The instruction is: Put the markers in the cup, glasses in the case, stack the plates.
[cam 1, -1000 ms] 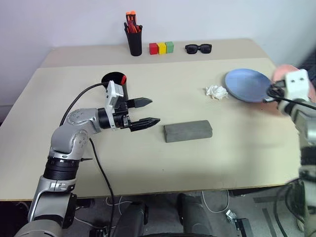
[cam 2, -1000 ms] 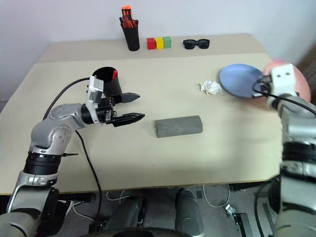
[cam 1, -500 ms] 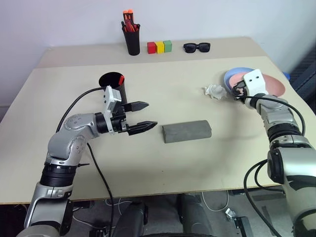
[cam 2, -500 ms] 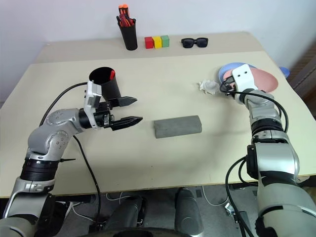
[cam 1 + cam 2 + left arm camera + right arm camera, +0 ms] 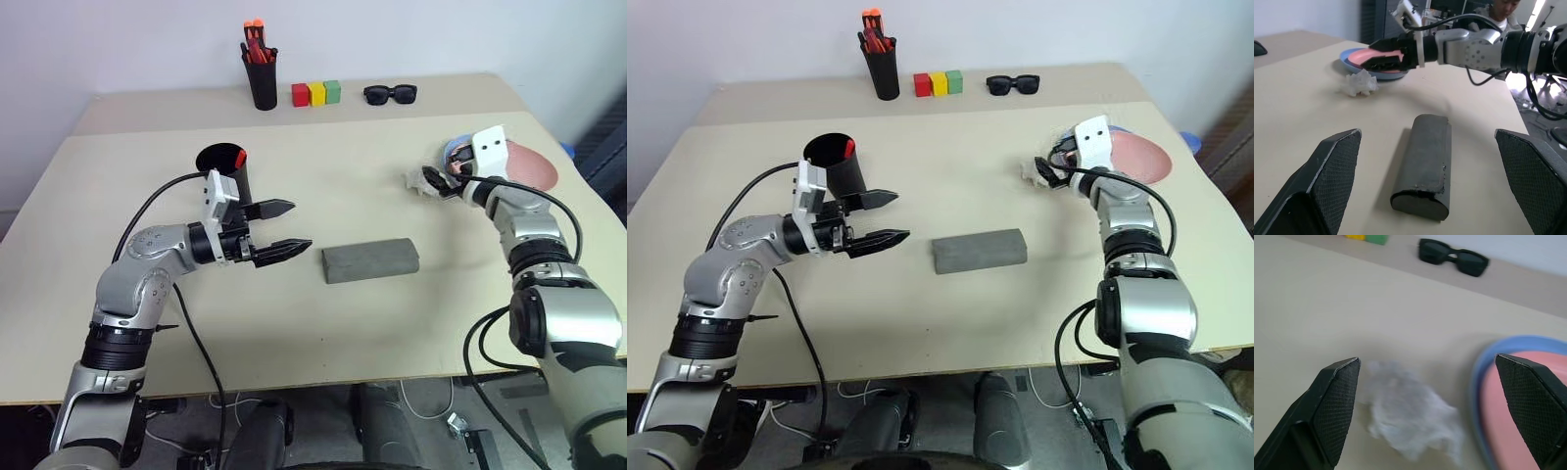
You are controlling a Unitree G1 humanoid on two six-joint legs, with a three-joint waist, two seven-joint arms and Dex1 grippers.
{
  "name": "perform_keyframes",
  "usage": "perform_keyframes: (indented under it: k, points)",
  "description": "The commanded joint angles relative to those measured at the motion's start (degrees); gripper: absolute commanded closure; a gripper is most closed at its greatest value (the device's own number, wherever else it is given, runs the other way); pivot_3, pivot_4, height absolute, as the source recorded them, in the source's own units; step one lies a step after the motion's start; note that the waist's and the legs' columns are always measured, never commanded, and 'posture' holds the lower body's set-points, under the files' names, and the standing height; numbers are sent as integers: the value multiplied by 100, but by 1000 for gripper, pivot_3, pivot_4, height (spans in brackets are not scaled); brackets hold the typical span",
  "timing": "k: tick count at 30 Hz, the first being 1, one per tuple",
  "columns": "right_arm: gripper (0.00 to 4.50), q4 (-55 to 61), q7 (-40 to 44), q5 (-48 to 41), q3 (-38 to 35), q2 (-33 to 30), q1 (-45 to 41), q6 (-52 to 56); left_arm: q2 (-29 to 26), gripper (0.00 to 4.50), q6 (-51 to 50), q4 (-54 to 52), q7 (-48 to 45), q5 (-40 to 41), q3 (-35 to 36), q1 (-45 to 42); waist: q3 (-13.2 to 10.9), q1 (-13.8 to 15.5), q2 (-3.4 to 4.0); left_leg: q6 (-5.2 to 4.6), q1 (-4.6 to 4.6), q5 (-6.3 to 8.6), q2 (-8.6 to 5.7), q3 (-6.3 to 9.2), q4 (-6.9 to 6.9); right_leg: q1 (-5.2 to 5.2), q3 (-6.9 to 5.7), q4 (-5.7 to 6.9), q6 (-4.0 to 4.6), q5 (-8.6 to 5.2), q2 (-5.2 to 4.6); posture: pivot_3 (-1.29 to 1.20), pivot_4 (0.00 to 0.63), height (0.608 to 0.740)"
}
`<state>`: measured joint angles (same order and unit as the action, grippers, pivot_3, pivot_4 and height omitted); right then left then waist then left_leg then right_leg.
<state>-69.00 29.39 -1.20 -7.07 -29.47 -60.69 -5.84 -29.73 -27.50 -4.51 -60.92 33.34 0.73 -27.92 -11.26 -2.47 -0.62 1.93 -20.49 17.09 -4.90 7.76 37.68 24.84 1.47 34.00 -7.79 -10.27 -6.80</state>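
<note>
The pink plate (image 5: 536, 167) lies on the light blue plate (image 5: 1484, 366) at the table's right side. My right gripper (image 5: 438, 183) is open just left of the plates, over a crumpled white tissue (image 5: 1413, 412). The grey case (image 5: 370, 260) lies shut in the middle of the table. My left gripper (image 5: 299, 226) is open and level, pointing at the case from its left and apart from it. Behind the left gripper stands the black cup (image 5: 221, 168), with a red marker tip (image 5: 241, 158) showing at its rim. The glasses are at the back of the table.
At the back stand a black pen pot of orange-capped pens (image 5: 263, 80), a row of red, yellow and green blocks (image 5: 316, 94) and black sunglasses (image 5: 392, 94). The table's right edge is close beyond the plates. A person sits behind the table in the left wrist view (image 5: 1498, 7).
My right gripper carried the pink plate leftward onto the blue plate, opened and let it go, then moved on left over the tissue. The left arm kept still.
</note>
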Motion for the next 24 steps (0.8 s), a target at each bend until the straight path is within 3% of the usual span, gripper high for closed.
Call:
perform_keyframes:
  k: [1,9,13,19,24]
  points:
    - [23,-15,-323,153,76,27,-160,-25,-32,0,31,-122,-4,27,38,-134,0,-3,0,0,0,0,0,0,0,0,0,0,0,0,0,0,150,740]
    - [23,-379,-611,469,301,302,-190,90,-94,0,-90,-295,80,64,86,-78,0,-27,0,1,1,-1,0,-1,-3,6,1,5,1,0,0,0,150,740]
    - [1272,-462,-711,586,371,399,-158,102,-113,0,-94,-321,119,67,104,-64,0,-22,0,3,0,-2,0,-1,-3,6,1,6,1,0,0,0,150,740]
    - [4350,-474,-871,552,293,315,-209,45,-139,0,-100,-374,164,79,111,-1,0,-18,0,3,0,-2,-1,-1,-3,6,2,6,1,0,0,0,150,740]
    - [4438,-378,-910,152,-168,35,-439,-46,-121,0,-86,-363,183,72,106,-1,-1,-18,2,4,0,-2,-1,-1,-3,6,1,6,1,0,0,0,150,740]
